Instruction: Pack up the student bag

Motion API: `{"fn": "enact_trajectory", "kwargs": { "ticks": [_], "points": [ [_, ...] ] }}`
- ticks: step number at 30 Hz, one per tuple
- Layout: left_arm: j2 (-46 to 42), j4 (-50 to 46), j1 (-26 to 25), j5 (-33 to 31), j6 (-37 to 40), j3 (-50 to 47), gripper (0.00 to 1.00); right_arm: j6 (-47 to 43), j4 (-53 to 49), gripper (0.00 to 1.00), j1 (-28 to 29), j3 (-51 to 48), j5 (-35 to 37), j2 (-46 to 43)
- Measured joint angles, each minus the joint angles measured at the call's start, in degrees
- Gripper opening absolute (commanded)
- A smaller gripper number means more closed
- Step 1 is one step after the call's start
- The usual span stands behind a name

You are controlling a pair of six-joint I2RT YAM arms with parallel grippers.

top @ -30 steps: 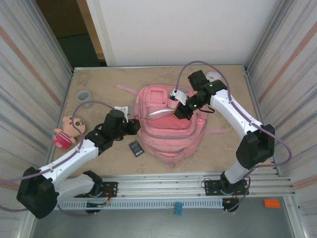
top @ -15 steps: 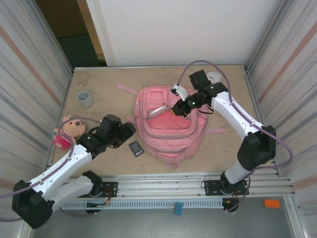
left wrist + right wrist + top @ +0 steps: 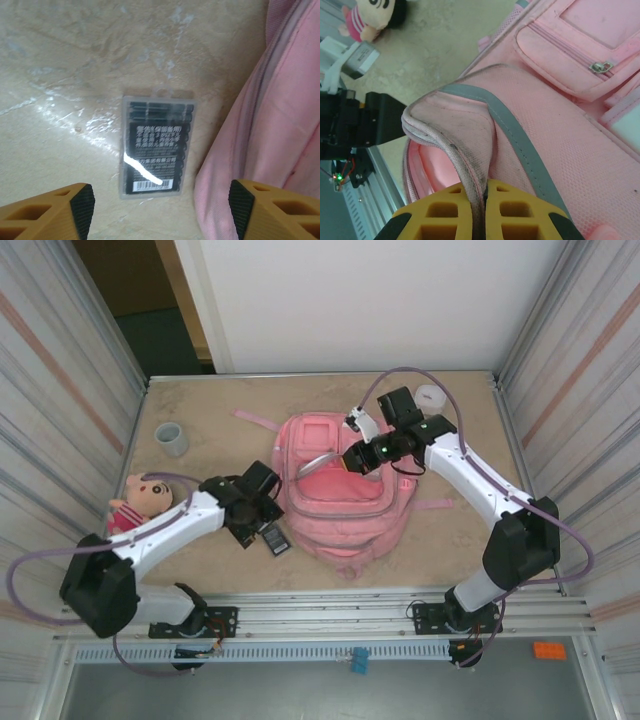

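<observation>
While the left gripper [image 3: 161, 204] hangs over the sandy tabletop [image 3: 210, 410] near the front edge with its jaws spread wide and nothing between them, a small black card pack in a clear case [image 3: 156, 145] lies flat directly beneath it, just beside the left flank of the student bag [image 3: 340, 508]. The pink backpack lies front-up in the middle of the tabletop, its pockets and white patches facing the overhead camera. Farther back, the right gripper [image 3: 479, 200] is pinched tight on the zipper rim [image 3: 445, 145] of the bag's front pocket, with the rim raised and a gap showing into the pink lining. To the left, a plush doll [image 3: 135, 502] in a striped pink top lies near the side wall. Beyond it stands a grey cup [image 3: 171, 438], and a pink strap [image 3: 255, 420] trails from the bag's top. A white round object [image 3: 430, 397] sits near the far right corner.
</observation>
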Motion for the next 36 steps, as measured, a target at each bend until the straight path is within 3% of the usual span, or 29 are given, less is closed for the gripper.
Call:
{"fn": "enact_trajectory", "kwargs": {
  "ticks": [19,30,36],
  "points": [
    [15.0,2.5,0.1,1.5,3.0,2.1,0.78,2.6,3.0,0.0,-1.2,-8.5,4.1,-8.0],
    [17.7,3.9,0.1,3.5,2.0,1.8,0.52,3.1,3.4,0.0,-3.3,-10.8,5.0,-11.8],
    [13.8,5.0,0.2,3.6,-0.7,-1.7,0.46,4.0,4.3,0.0,-3.4,-11.6,4.8,-12.1]
  ]
}}
